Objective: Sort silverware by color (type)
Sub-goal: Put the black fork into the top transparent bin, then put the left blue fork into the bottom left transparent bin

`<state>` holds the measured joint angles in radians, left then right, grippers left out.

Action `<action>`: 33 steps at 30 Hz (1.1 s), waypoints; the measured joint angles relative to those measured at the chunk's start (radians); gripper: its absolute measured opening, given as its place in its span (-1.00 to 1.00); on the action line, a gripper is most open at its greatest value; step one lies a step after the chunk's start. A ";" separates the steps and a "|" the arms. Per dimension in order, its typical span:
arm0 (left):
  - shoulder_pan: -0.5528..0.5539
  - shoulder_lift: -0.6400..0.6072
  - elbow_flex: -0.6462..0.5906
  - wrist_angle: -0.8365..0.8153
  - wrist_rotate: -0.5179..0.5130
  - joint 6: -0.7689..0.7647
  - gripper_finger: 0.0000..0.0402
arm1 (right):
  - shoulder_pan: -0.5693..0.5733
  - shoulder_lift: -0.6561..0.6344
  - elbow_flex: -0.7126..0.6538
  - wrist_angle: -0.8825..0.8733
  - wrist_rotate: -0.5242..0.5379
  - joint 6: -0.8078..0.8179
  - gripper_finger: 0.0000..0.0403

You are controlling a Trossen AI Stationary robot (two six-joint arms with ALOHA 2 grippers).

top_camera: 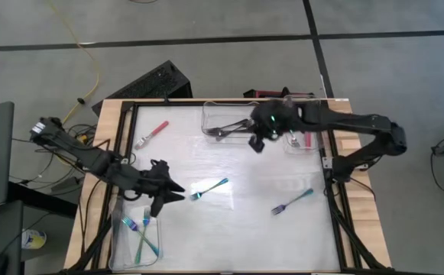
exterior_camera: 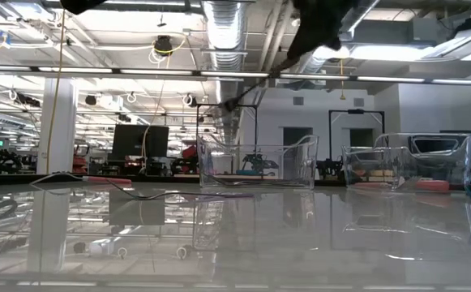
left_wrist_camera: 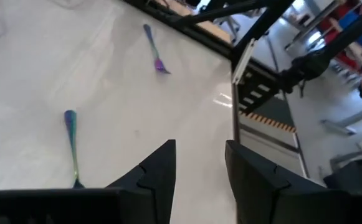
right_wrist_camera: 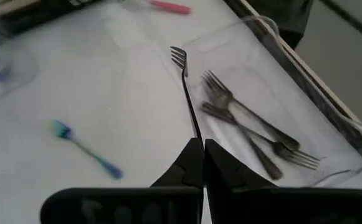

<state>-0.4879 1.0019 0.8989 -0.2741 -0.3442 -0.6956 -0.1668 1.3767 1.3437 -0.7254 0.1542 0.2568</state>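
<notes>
My right gripper [right_wrist_camera: 200, 142] hangs over the clear far bin [top_camera: 210, 121] and is shut on a dark fork [right_wrist_camera: 185, 87]. That bin holds several dark forks [right_wrist_camera: 249, 134] lying on its floor. My left gripper [top_camera: 177, 192] is open, high over the table near the left side, touching nothing. A teal fork [top_camera: 209, 189] lies just right of it, and another teal fork [top_camera: 292, 201] lies farther right. A red fork [top_camera: 151, 134] lies flat near the far left. Both teal forks [left_wrist_camera: 71, 146] [left_wrist_camera: 154, 48] show in the left wrist view. My right gripper pinches the dark fork by its handle end [right_wrist_camera: 196, 132] between the two fingertips. The fingers slant down from the table's right, and the fork runs on in line with them. It is lifted clear, tines [right_wrist_camera: 179, 57] pointing left and tilted downward above the far bin.
A clear bin at the near left [top_camera: 115, 243] holds teal forks [top_camera: 144, 238]. A third clear bin at the far right [top_camera: 313, 147] holds red forks [top_camera: 307, 140]. A black frame [top_camera: 330, 164] edges the table. Open tabletop lies between the loose forks.
</notes>
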 joint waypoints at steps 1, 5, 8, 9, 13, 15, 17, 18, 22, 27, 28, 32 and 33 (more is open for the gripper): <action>-0.001 0.009 0.000 0.000 -0.001 -0.001 -0.39 | -0.035 0.008 0.000 0.007 -0.032 -0.011 -0.90; -0.001 0.051 0.000 0.003 -0.012 -0.005 -0.39 | -0.155 0.049 -0.001 0.022 -0.053 -0.082 -0.90; 0.004 0.088 0.000 0.003 -0.074 -0.041 -0.39 | -0.230 0.087 -0.001 0.022 -0.068 -0.112 -0.90; 0.006 0.103 0.000 0.003 -0.099 -0.066 -0.39 | -0.252 0.100 -0.001 0.025 -0.090 -0.125 -0.90; 0.026 0.160 0.000 0.003 -0.169 -0.119 -0.39 | -0.318 0.141 0.000 0.020 -0.245 -0.160 -0.76; 0.038 0.193 0.000 0.005 -0.193 -0.146 -0.39 | -0.334 0.165 0.000 0.009 -0.282 -0.178 -0.60; 0.055 0.233 0.000 0.019 -0.192 -0.153 -0.37 | -0.350 0.180 0.000 0.001 -0.290 -0.233 -0.42; 0.063 0.252 0.000 0.024 -0.191 -0.155 -0.36 | -0.359 0.182 0.000 -0.005 -0.290 -0.262 -0.32; 0.090 0.335 -0.001 0.067 -0.176 -0.166 -0.22 | -0.391 0.180 0.000 -0.040 -0.291 -0.341 0.05; 0.134 0.456 0.009 0.067 -0.158 -0.114 -0.01 | -0.404 0.115 0.000 -0.151 -0.323 -0.334 0.28; 0.145 0.481 0.013 0.066 -0.157 -0.087 0.03 | -0.401 0.098 0.000 -0.184 -0.332 -0.327 0.29; 0.187 0.593 0.036 0.066 -0.131 0.068 0.09 | -0.342 0.000 -0.002 -0.299 -0.340 -0.249 0.29; 0.196 0.619 0.040 0.067 -0.116 0.102 0.09 | -0.318 -0.030 -0.001 -0.317 -0.340 -0.226 0.29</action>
<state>-0.2918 1.6207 0.9391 -0.2070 -0.4606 -0.5933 -0.4850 1.3470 1.3426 -1.0429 -0.1860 0.0310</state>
